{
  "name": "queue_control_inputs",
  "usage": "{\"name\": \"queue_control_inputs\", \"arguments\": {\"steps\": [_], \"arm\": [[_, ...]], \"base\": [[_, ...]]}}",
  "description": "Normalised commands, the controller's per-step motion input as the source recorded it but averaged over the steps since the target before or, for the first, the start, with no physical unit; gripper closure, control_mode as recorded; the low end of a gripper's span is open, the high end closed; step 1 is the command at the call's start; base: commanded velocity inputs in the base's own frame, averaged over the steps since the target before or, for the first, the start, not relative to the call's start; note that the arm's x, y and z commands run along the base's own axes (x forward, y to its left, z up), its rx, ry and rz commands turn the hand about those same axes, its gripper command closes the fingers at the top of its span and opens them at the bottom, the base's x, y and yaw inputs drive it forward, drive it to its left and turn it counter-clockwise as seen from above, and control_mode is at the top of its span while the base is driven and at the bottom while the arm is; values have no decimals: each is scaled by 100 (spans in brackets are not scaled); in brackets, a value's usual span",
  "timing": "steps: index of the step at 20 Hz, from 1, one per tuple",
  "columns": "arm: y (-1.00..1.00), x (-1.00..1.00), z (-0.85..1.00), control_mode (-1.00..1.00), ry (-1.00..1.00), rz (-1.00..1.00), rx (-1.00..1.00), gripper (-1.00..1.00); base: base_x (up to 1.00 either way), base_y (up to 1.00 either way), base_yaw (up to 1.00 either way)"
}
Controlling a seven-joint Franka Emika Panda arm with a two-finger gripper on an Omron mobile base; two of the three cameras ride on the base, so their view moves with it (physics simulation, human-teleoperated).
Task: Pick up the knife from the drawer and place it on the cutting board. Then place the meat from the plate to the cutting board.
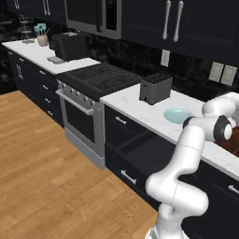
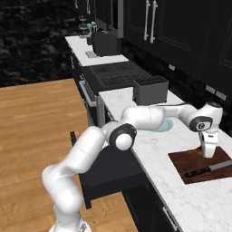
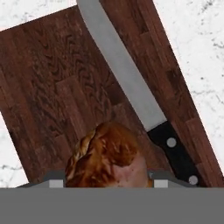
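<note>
Gripper [image 2: 209, 153] hangs over the cutting board [image 2: 188, 164], apparently clamped on the meat [image 3: 107, 155], though the fingertips are masked in the hand view. Knife [image 2: 204, 170] already lies on the board. Lower straight down beside the blade, then release; keep clear of the handle.

Arm reached far forward and right, elbow bent low, wrist turned down. Gripper [image 2: 209, 153] pointed straight down over the cutting board [image 2: 190, 164], fingers closed around the meat [image 3: 109, 155], just above the board.
</note>
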Motion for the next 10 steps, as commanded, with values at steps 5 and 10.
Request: {"name": "queue_control_inputs", "arguments": {"steps": [5,10], "arm": [[-2,4,-39,-100,0,0,-1,100],[0,5,-28,-100,-1,0,-2,100]], "base": [[0,0,0],[0,0,0]]}}
